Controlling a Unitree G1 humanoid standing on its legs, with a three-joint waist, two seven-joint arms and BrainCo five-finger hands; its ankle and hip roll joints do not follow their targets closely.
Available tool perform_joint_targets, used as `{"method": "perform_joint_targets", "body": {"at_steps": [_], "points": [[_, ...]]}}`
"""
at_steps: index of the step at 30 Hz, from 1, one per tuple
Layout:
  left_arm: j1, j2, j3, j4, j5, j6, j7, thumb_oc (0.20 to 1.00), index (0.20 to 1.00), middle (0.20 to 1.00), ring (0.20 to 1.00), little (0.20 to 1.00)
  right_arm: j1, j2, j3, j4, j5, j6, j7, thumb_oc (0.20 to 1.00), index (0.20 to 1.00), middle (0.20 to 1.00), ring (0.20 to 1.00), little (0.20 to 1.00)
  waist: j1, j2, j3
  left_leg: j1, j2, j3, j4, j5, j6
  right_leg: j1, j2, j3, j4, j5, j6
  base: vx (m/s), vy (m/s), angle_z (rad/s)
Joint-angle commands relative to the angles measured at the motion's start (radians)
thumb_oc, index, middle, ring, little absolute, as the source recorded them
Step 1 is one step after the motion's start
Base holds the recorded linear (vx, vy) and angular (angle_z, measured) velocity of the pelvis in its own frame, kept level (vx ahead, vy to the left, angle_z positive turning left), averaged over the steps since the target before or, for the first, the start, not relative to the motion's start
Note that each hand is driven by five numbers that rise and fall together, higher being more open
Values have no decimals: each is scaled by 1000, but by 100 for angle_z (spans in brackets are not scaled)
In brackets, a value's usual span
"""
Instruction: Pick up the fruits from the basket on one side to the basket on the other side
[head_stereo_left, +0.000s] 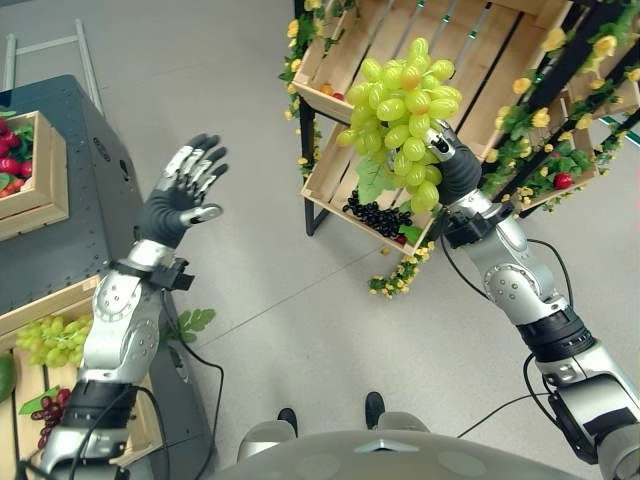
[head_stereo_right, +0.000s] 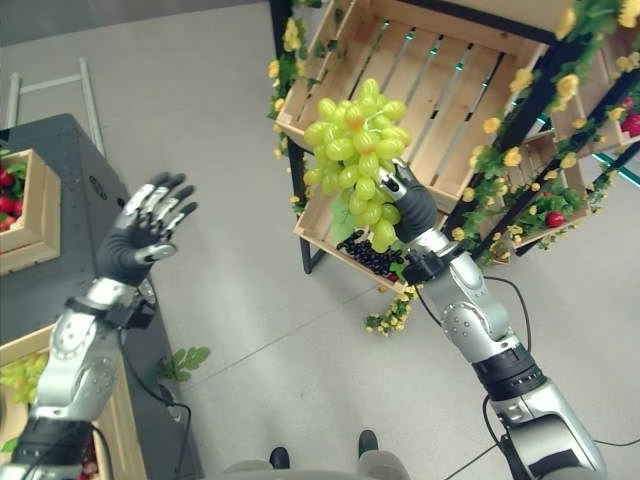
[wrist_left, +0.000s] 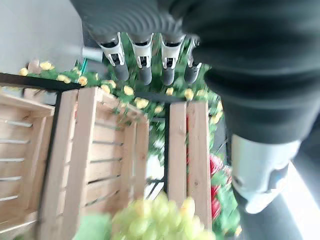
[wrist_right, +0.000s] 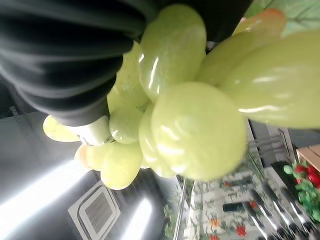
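Your right robot hand (head_stereo_left: 447, 160) is raised in front of the slanted wooden crates (head_stereo_left: 420, 60) on the dark rack, fingers curled round a bunch of green grapes (head_stereo_left: 402, 120). The bunch sits up above the robot hand, clear of any crate, with a green leaf (head_stereo_left: 372, 180) hanging at its lower edge. Just below it, in the lower crate (head_stereo_left: 330, 170), lie dark grapes (head_stereo_left: 378, 215). Yellow flowers and greenery (head_stereo_left: 520, 130) trail along the rack; a red fruit (head_stereo_left: 563, 180) shows in a crate to the right.

Your left robot hand (head_stereo_left: 185, 195) is lifted, fingers spread, holding nothing, over the floor just beside the dark worktop (head_stereo_left: 60, 210). On that worktop you have a crate of red fruit (head_stereo_left: 22, 165), and nearer you another crate with green grapes (head_stereo_left: 52, 340) and dark red grapes (head_stereo_left: 48, 415).
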Motion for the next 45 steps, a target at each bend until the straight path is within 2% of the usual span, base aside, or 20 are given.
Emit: {"method": "perform_joint_targets", "body": {"at_steps": [1, 6, 11, 19, 22, 26, 27, 33, 39, 45], "points": [[31, 16, 14, -66, -90, -55, -11, 1000, 1000, 1000, 1000, 1000, -41, 36, -87, 13, -4, -96, -14, 200, 200, 200, 200, 200, 32, -55, -129, -74, -45, -34, 25, 22, 20, -20, -28, -22, 56, -13, 51, 47, -72, -5], [7, -50, 6, -61, -156, -70, -3, 1000, 1000, 1000, 1000, 1000, -95, 14, -123, 147, -26, -122, -80, 200, 200, 200, 200, 200, 43, -69, -137, -64, -30, -64, 18, 27, 3, 17, -11, -48, 34, -26, 32, 26, -76, 17], [0, -67, -18, -74, -196, -66, 4, 1000, 1000, 1000, 1000, 1000, -178, -20, -134, 265, -28, -135, -137, 200, 200, 200, 200, 200, 52, -74, -138, -68, -24, -78, 18, 31, -5, 24, -2, -61, 26, -28, 23, 4, -36, 14], [18, -32, -46, -84, -215, -54, 14, 1000, 1000, 1000, 1000, 1000, -376, -122, -101, 530, -15, -130, -194, 200, 200, 200, 200, 200, 73, -81, -129, -73, -9, -94, 14, 43, -19, 31, 11, -78, 15, -25, 17, -4, -17, 11], [27, -24, -60, -95, -223, -46, 6, 1000, 1000, 1000, 1000, 1000, -423, -140, -81, 573, -29, -124, -206, 200, 200, 200, 200, 200, 79, -83, -124, -76, -3, -97, 13, 47, -23, 29, 16, -82, 14, -25, 16, -14, -9, 6], [36, -5, -64, -98, -230, -43, 4, 1000, 1000, 1000, 1000, 1000, -523, -191, -44, 719, -62, -111, -224, 200, 200, 200, 200, 200, 91, -88, -113, -81, 3, -101, 13, 52, -28, 28, 22, -89, 11, -24, 16, -9, -4, 1], [41, 4, -72, -108, -245, -39, 3, 1000, 1000, 1000, 1000, 1000, -582, -209, -24, 811, -69, -105, -244, 200, 200, 200, 200, 200, 98, -91, -104, -85, 6, -104, 14, 55, -30, 25, 24, -91, 10, -21, 15, -35, -17, 2], [39, 43, -81, -121, -259, -29, 0, 1000, 1000, 1000, 1000, 1000, -729, -271, 44, 986, -142, -84, -295, 200, 200, 200, 200, 200, 110, -93, -86, -104, 10, -117, 10, 65, -35, 13, 26, -100, 7, -17, 19, -31, -4, 5], [35, 60, -100, -133, -263, -29, -8, 1000, 1000, 1000, 1000, 1000, -826, -320, 115, 1079, -194, -70, -300, 200, 200, 200, 200, 200, 115, -82, -64, -125, 10, -129, 11, 77, -40, -3, 26, -108, 6, -12, 19, -34, 6, 8], [22, 69, -109, -143, -264, -33, -5, 1000, 1000, 1000, 1000, 1000, -854, -325, 145, 1097, -214, -66, -306, 200, 200, 200, 200, 200, 116, -67, -40, -139, 10, -138, 10, 77, -46, -17, 28, -113, 5, -17, 18, -34, -4, 4]]}}
